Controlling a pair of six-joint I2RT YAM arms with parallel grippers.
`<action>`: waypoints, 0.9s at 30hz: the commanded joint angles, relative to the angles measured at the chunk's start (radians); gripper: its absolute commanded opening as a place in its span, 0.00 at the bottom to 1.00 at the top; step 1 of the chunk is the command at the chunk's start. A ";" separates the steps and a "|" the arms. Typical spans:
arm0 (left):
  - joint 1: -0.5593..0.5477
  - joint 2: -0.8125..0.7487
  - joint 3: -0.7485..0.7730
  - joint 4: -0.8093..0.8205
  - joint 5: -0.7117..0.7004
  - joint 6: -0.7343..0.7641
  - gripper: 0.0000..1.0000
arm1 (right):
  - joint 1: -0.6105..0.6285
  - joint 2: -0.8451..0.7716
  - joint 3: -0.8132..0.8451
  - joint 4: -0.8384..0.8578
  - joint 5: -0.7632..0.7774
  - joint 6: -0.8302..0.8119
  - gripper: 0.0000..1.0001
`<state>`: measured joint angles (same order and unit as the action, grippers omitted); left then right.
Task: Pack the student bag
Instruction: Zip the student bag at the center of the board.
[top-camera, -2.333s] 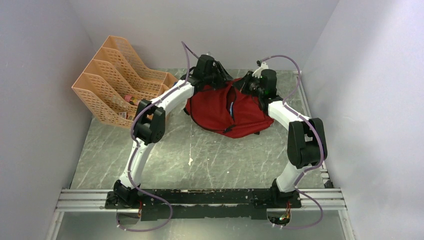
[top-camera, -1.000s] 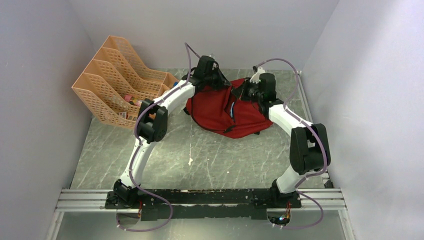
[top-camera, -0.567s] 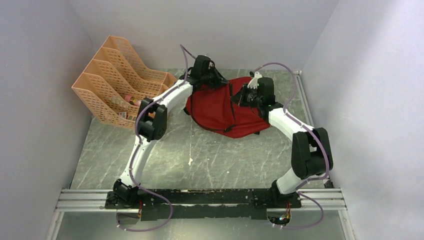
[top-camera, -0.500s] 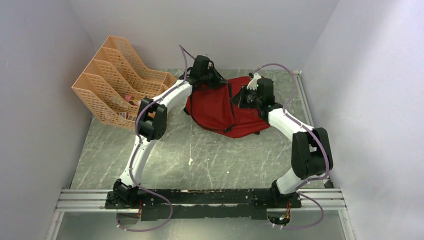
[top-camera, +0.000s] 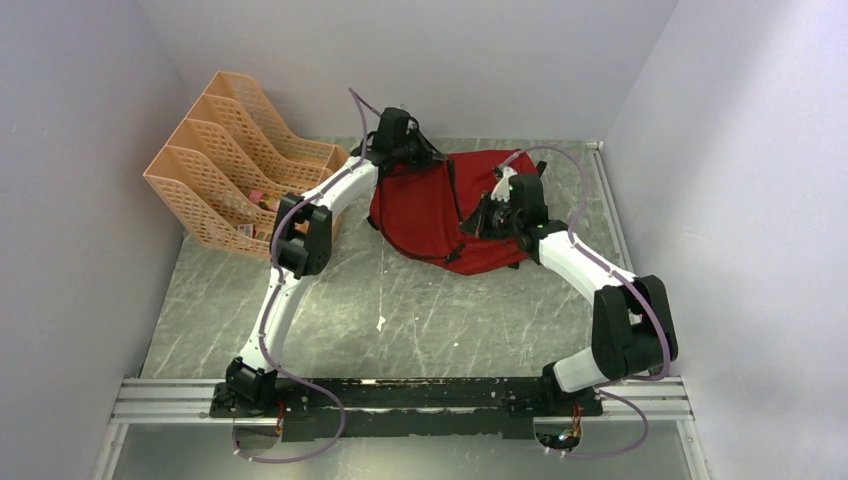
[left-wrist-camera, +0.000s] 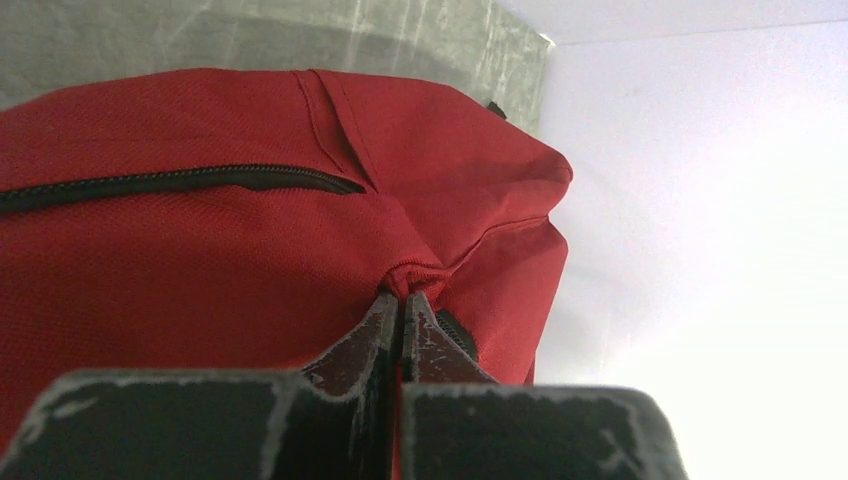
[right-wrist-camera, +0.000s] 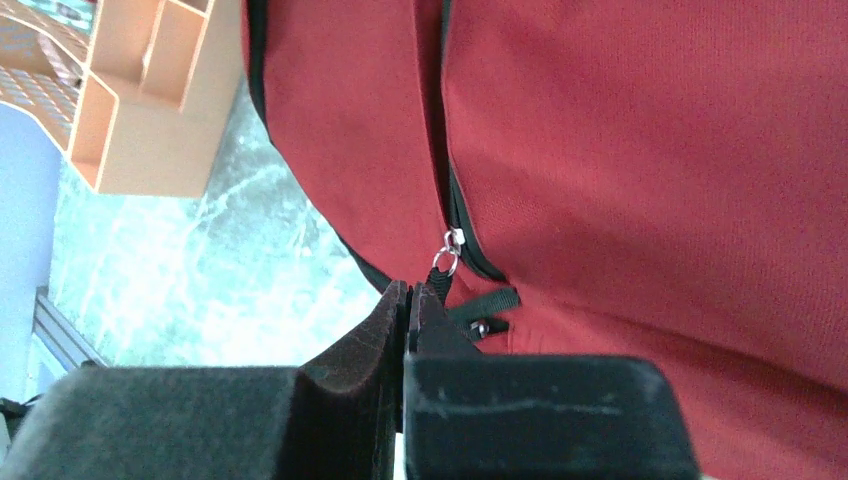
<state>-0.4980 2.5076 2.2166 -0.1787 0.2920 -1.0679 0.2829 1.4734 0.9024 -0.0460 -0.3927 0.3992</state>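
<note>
1. The left gripper (left-wrist-camera: 402, 300) has its fingers pressed together on a puckered fold of red fabric at one end of the student bag (left-wrist-camera: 200, 250). The cloth gathers into a small ridge right at the tips.
2. The right gripper (right-wrist-camera: 408, 292) has its fingers closed too, clamped on the black pull tab (right-wrist-camera: 436, 282). A small metal ring (right-wrist-camera: 445, 263) joins that tab to the zipper slider (right-wrist-camera: 455, 238) just above it.
3. In the right wrist view, a seam runs up from the slider between two red panels. A short black strap end (right-wrist-camera: 490, 303) lies just beside the fingertips.
4. In the left wrist view, a black zipper (left-wrist-camera: 180, 180) crosses the bag's upper panel, with its teeth meeting along the stretch that shows.
5. From above, the student bag (top-camera: 425, 205) lies slumped on the far middle of the table (top-camera: 450, 310), between the two wrists. The left gripper (top-camera: 425, 160) is at the middle of the bag's far edge. The right gripper (top-camera: 478, 222) is over its nearer right part, by a dark line running down the bag.
6. An orange mesh file rack (top-camera: 225, 160) stands at the far left, near the bag, and the left forearm passes in front of its near corner. Small items sit low in its compartments, too small to name. The right wrist camera catches the rack's corner (right-wrist-camera: 150, 100) beyond the bag's edge.
7. The tabletop is grey-green and marbled, with pale walls closing it in on three sides. A metal rail (top-camera: 400, 395) along the near edge carries both arm bases.
</note>
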 joint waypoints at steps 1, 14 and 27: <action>0.059 0.021 0.067 0.040 -0.077 0.036 0.05 | 0.022 -0.041 -0.042 -0.130 0.030 0.034 0.00; 0.075 0.042 0.085 0.028 -0.076 0.059 0.05 | 0.034 -0.099 -0.172 -0.183 0.221 0.056 0.00; 0.080 -0.145 -0.056 0.144 0.096 0.244 0.60 | 0.032 -0.204 -0.152 -0.080 0.249 0.070 0.24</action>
<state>-0.4549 2.5198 2.2314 -0.1524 0.3454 -0.9291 0.3099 1.3628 0.7494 -0.0963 -0.1925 0.4683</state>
